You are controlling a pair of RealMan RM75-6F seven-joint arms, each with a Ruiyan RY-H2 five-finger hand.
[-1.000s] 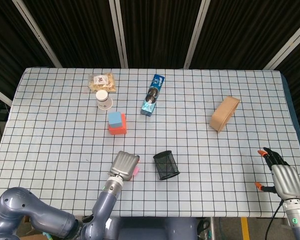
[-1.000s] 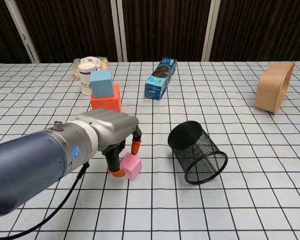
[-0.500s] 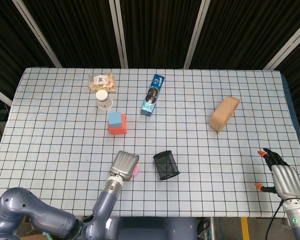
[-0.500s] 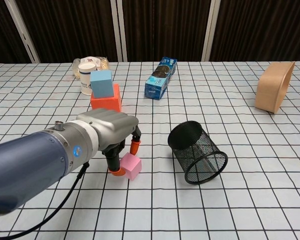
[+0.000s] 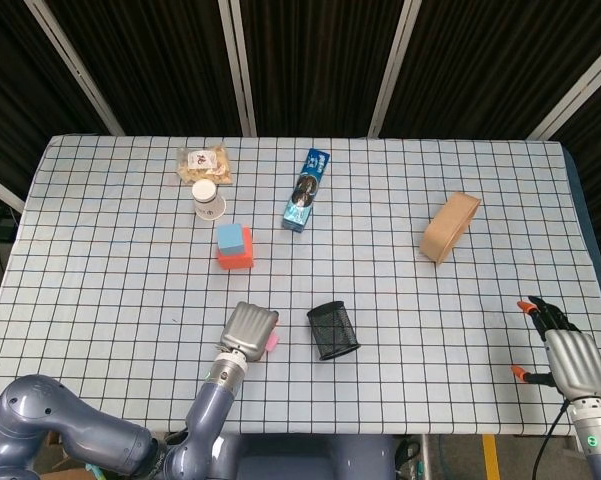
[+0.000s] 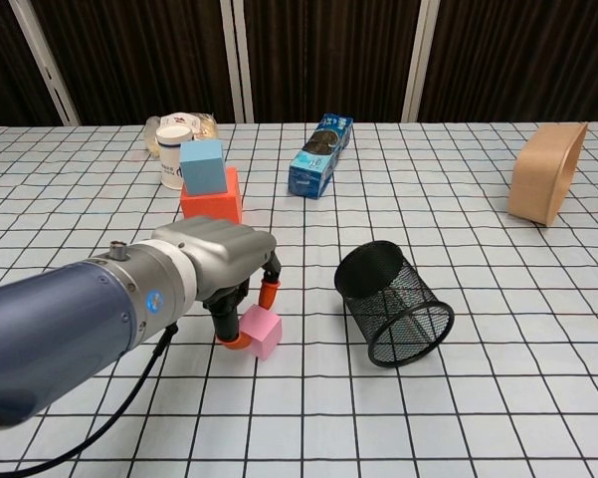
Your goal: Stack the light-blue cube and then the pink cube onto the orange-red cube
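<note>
Left hand [image 6: 224, 264] down on desk [image 6: 498, 398], fingertips [image 6: 269, 292] pinching pink cube [image 6: 261, 331]. Light-blue cube [image 6: 202, 166] atop orange-red cube [image 6: 212, 195], beside white paper cup [image 6: 173, 155]. Black mesh pen holder [image 6: 393, 302] tipped, nothing inside. Tan container [image 6: 545, 185] on its side, inside unseen. Blue box [image 6: 320, 154] lettering unreadable. Right hand [image 5: 565, 352] seen only from head view, fingers spread, holding nothing.

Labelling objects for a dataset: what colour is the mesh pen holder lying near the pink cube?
Black; the mesh pen holder shows best in the chest view.
</note>
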